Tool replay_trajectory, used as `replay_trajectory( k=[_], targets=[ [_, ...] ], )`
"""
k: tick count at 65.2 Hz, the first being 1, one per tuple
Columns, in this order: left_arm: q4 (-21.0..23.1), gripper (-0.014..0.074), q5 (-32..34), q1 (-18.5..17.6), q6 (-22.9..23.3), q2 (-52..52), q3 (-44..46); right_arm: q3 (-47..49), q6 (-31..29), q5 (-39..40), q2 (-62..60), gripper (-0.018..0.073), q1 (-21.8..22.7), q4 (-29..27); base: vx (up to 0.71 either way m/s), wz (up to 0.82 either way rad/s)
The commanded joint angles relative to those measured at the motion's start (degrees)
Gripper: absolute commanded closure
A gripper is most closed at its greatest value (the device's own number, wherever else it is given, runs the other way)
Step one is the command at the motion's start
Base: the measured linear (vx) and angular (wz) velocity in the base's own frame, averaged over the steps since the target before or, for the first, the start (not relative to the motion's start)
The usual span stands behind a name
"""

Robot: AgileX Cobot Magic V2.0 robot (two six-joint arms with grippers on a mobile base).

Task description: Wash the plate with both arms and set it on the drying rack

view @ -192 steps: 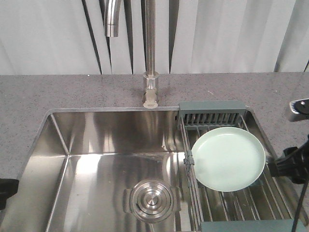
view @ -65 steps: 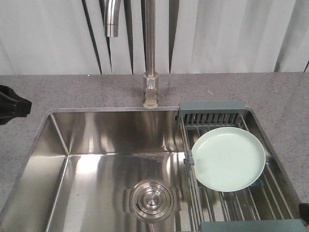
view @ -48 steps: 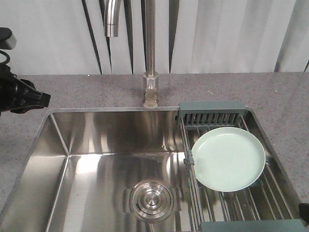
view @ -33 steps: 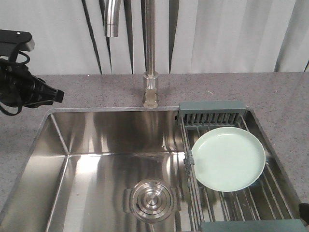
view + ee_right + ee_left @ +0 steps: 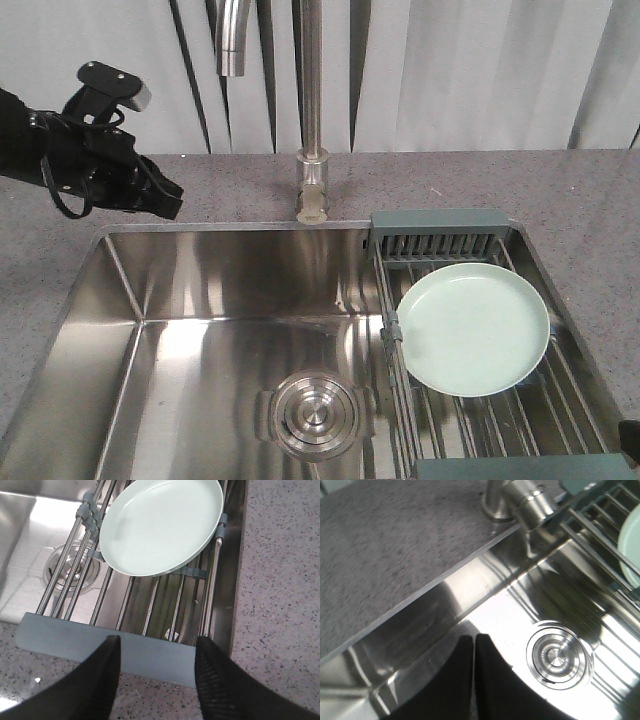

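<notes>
The pale mint-green plate (image 5: 473, 328) lies flat on the steel bars of the drying rack (image 5: 440, 222) over the sink's right side. My left gripper (image 5: 170, 205) hovers above the counter at the sink's back left corner, far from the plate. In the left wrist view the left gripper (image 5: 474, 639) is shut on nothing and sits over the sink wall. The right gripper (image 5: 158, 642) is open and empty above the rack's near grey-green end piece (image 5: 100, 647). The plate (image 5: 160, 525) lies beyond that end piece. Only a black sliver of the right arm (image 5: 631, 437) shows in the front view.
The steel sink basin (image 5: 200, 330) has a round drain (image 5: 314, 412) at its middle. A tall faucet (image 5: 312, 185) stands behind it on the speckled grey counter (image 5: 560, 190). A grey curtain hangs at the back.
The left arm has come in from the left edge, rising and reaching right toward the sink's back left corner. The right arm has dropped back from the right edge. The plate has not moved.
</notes>
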State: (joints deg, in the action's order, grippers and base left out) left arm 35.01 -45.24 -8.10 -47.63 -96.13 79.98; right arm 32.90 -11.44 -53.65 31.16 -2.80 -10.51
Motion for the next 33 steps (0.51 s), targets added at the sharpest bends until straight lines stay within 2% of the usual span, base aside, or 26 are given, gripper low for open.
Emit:
replay_trajectory(
  k=[1,7,11,18,33],
  targets=[
    [11.4,0.0604,0.3,-0.3,-13.3,0.9,2.1,1.4,-0.6,3.0,0.2,0.0211,0.1,-0.5,0.00,0.00],
    [16.6,0.0604,-1.9,-0.3,-19.6,-0.7,3.4,1.4,-0.6,3.0,0.2,0.0211,0.1,-0.5,0.00,0.00],
    [18.5,0.0604,-4.4,-0.4,-22.8,-2.1,4.8,1.4,-0.6,3.0,0.2,0.0211,0.1,-0.5,0.00,0.00],
    [18.7,0.0604,-6.2,-1.8,-27.3,-4.2,7.1,1.4,-0.6,3.0,0.2,0.0211,0.1,-0.5,0.00,0.00],
    [18.4,0.0604,-6.2,-7.2,-36.2,-8.4,11.0,1.4,-0.6,3.0,0.2,0.0211,0.1,-0.5,0.00,0.00]
  ],
)
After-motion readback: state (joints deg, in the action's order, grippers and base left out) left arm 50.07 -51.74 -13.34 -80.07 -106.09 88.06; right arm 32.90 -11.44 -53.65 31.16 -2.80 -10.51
